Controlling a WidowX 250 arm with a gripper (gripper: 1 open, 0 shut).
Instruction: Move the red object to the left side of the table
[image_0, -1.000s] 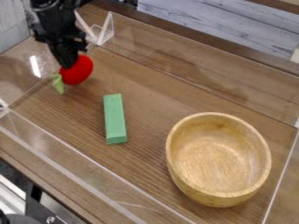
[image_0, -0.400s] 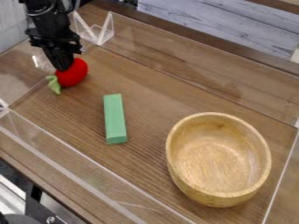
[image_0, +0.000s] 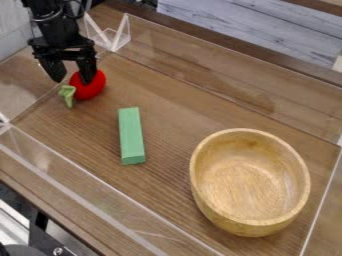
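The red object (image_0: 90, 86), a small matte strawberry with a green leafy cap on its left, lies on the brown wood-grain table (image_0: 201, 110) near the far left corner. My black gripper (image_0: 68, 72) points straight down just above and left of it. Its two fingers are spread apart, one to the left of the strawberry and the other at its top, and they grip nothing. The fingers hide part of the strawberry's upper left side.
A green rectangular block (image_0: 131, 135) lies right of the strawberry toward the middle. A wooden bowl (image_0: 250, 180) stands at the near right. Clear acrylic walls (image_0: 27, 115) edge the table, one close to the strawberry's left.
The gripper, shut on the strawberry before, has spread its fingers and let it go. The strawberry now rests on the table near the left wall, about where it was.
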